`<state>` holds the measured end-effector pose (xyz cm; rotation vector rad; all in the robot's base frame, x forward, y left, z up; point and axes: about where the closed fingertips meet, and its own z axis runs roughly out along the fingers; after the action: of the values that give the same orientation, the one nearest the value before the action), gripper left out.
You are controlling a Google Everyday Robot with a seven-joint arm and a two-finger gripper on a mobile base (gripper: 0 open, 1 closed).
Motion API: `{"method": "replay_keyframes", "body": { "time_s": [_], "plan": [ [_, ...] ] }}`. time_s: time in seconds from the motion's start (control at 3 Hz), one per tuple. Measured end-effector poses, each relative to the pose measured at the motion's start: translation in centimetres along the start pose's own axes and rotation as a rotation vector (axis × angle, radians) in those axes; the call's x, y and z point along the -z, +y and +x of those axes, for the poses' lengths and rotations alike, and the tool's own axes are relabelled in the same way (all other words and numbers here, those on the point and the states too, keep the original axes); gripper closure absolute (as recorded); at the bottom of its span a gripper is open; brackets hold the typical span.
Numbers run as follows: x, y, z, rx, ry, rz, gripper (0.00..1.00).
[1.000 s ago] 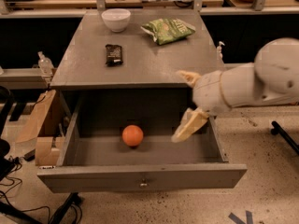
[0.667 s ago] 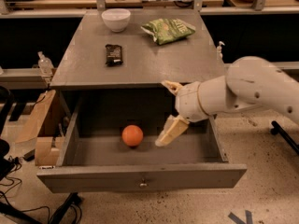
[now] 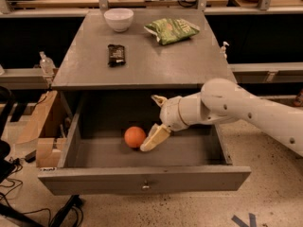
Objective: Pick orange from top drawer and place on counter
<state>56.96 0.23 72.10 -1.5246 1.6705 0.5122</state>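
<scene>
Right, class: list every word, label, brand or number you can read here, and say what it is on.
No text is readable.
On the green bag on the counter: print too blurred to read.
On the dark wrapper: print too blurred to read.
On the bowl, orange and drawer: no text seen.
On the claw, open inside the drawer beside the orange: no text seen.
</scene>
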Motion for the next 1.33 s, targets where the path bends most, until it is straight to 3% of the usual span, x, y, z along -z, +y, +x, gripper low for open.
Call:
{"method": "replay_keyframes", "body": {
  "time_s": [0.67,1.0,1.33],
  "plan": [
    [-7.0,0.8,3.7,-0.092,-0.052,-0.055,0.01],
    [-9.8,1.4,3.9,-0.096,-0.063,-0.098,0.01],
    [-12.6,2.4,4.6,-0.11,-0.047,-0.15,0.2]
  ]
}}
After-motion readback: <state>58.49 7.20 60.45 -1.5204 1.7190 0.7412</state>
